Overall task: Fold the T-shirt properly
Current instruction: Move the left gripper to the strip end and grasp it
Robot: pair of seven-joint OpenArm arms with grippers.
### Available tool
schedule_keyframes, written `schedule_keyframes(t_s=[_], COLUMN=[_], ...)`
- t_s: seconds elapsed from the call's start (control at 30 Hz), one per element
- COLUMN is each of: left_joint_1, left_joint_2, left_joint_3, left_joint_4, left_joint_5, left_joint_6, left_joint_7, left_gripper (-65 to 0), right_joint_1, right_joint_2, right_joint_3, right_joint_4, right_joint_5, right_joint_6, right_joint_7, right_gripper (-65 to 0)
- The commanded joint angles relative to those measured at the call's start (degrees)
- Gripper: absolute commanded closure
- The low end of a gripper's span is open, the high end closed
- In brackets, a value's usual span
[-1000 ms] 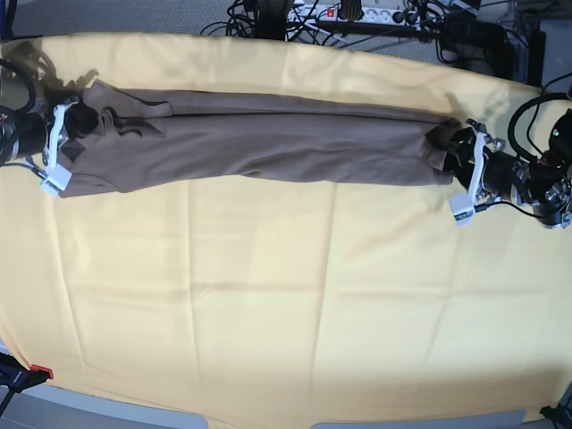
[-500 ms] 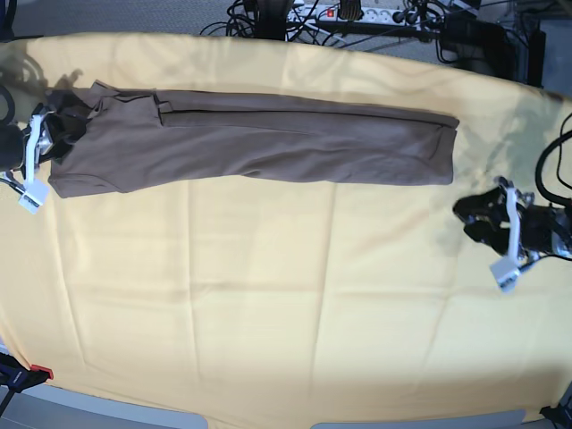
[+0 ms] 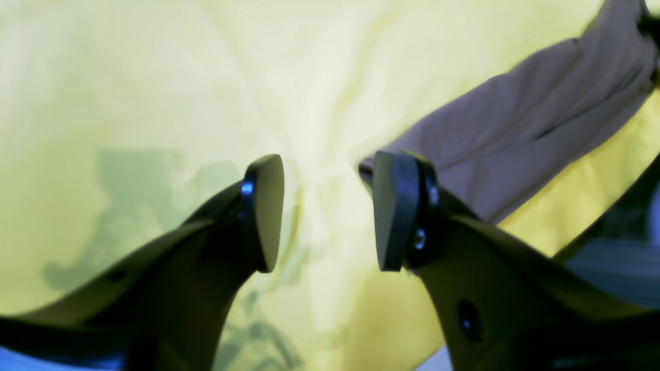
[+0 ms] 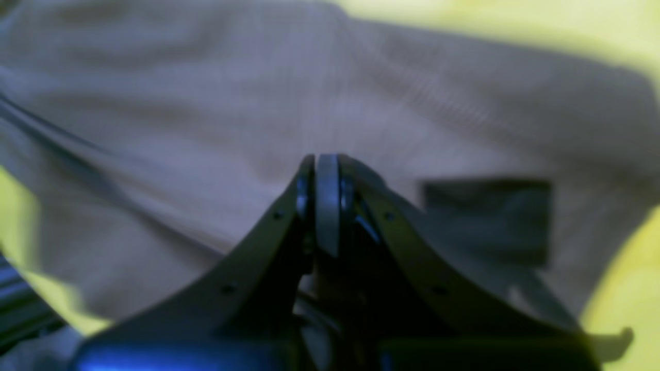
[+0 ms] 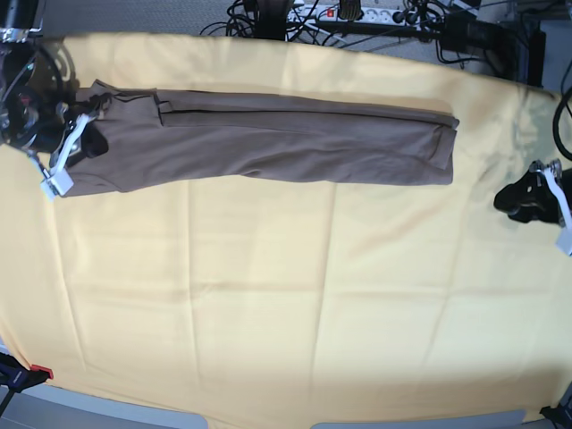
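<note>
— T-shirt (image 5: 268,143) lies as a long folded band across the far side of the yellow cloth (image 5: 268,295). Right gripper (image 4: 326,170)?
— Jaws pressed together over its blurred sleeve end; whether fabric is pinched, I can't tell.
— Left gripper (image 3: 322,206)?
— Partly open, empty, half cut off in the base view.

A robotics lab or test bench — not a home. A work table draped in a large yellow cloth (image 5: 286,295) fills the scene, with a robot arm at each side edge. Along the far edge, a tangle of black cables (image 5: 268,18) and a white power strip (image 5: 357,12) lie on grey floor — the clutter of an experimental rig rather than a living space.
</note>
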Motion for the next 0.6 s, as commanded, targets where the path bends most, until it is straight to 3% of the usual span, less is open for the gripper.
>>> schedule_keyframes(t_s=[0.0,0.17,0.27,0.57], left_joint_1=[0.46,8.83,12.52,15.15], left_joint_2=[-0.76,2.86,5.11,14.16], left_joint_3=[-2.71,-9.27,-9.7,-9.7], left_joint_4=[0.66,0.66,0.66,0.66], left_joint_5=[-1.2,-1.38,-2.86,-3.61], left_joint_6=[-0.07,-0.07,-0.7,-1.75], left_joint_7=[-0.9,-0.42,-0.42,-1.49], left_gripper=[-29.9,-30.4,-34.4,-34.7], right_joint_1=[0.26,-1.05,-0.94,-0.9], right_joint_2=[0.7,-0.26,-0.22,-0.24], right_joint_3=[0.57,0.57,0.57,0.57], right_joint_4=[0.61,0.61,0.61,0.61], right_joint_5=[-2.29,-4.55,-4.5,-4.5], right_joint_6=[0.12,0.12,0.12,0.12], right_joint_7=[0.42,1.16,1.18,1.14], right_gripper=[0.0,0.0,0.0,0.0])
